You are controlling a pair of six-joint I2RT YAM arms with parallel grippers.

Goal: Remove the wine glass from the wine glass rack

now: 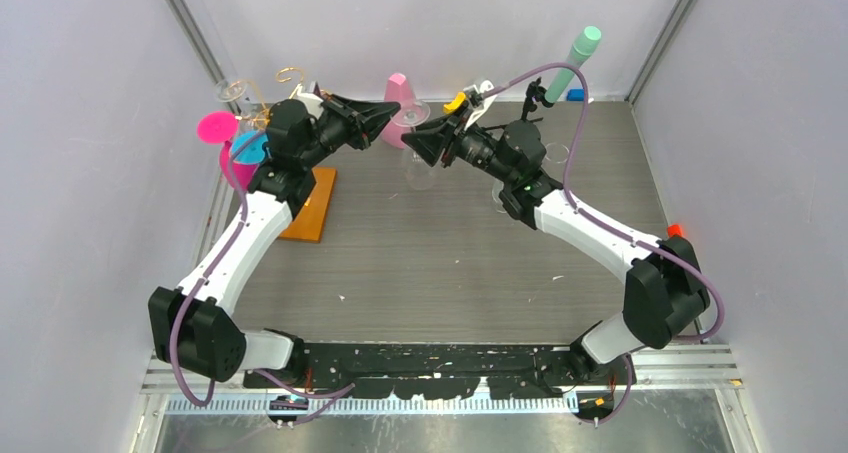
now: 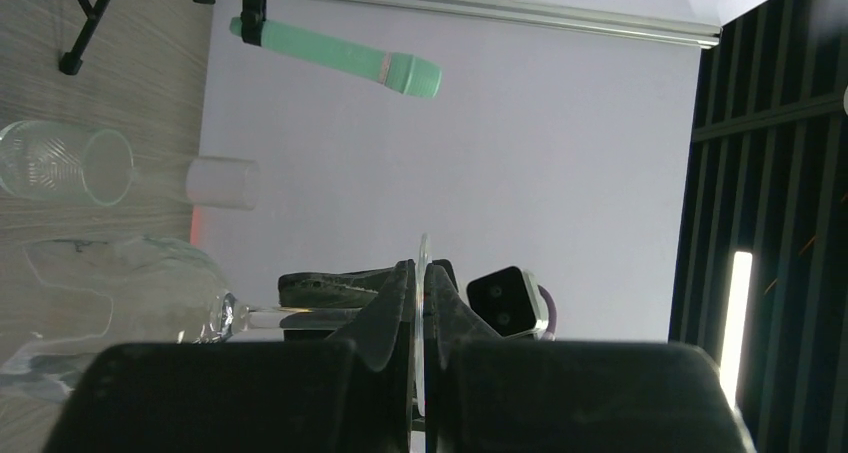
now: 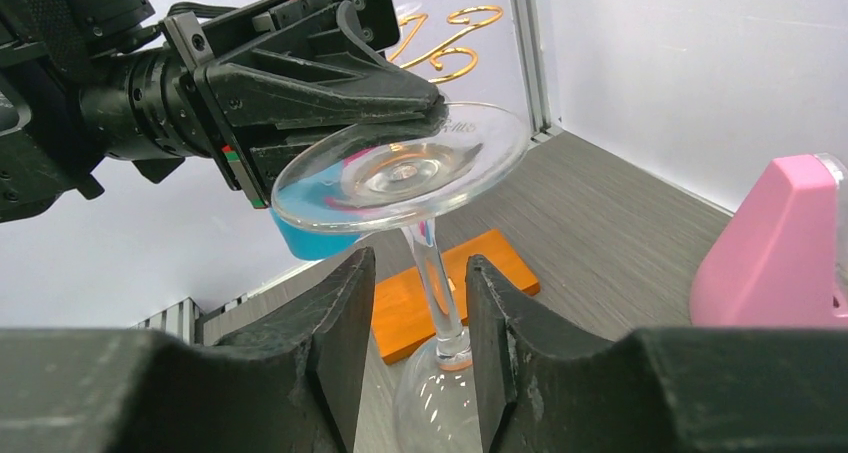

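The left arm (image 1: 240,243) and the right arm (image 1: 590,233) meet toward 12 o'clock over the table (image 1: 450,263). Between them hangs the wine glass (image 3: 400,168), upside down with its foot up and bowl down, well apart from the rack (image 1: 312,208) at 10 o'clock. The left claw (image 2: 422,283) is clamped on the edge of the foot. The right claw (image 3: 420,273) stands open, one finger on each side of the stem, and we see it touching neither.

We judge the handover to be the risky part. The left claw pinches only a thin, slick rim, so the glass could tilt or slip if that claw lets go before the right one has closed. A hard or off-centre squeeze could snap the stem. With the claws this near each other, a nudge could also knock one against the other.

Our count, largest first:
- two arms
- one rack
- one tripod (image 1: 530,101) at 1 o'clock, carrying one mint tube (image 1: 575,58)
- one pink cone (image 1: 400,93) at 12 o'clock
- one held wine glass
- two clear glasses on the table
- one pink disc (image 1: 213,128) and one blue disc (image 1: 250,148) beside the rack
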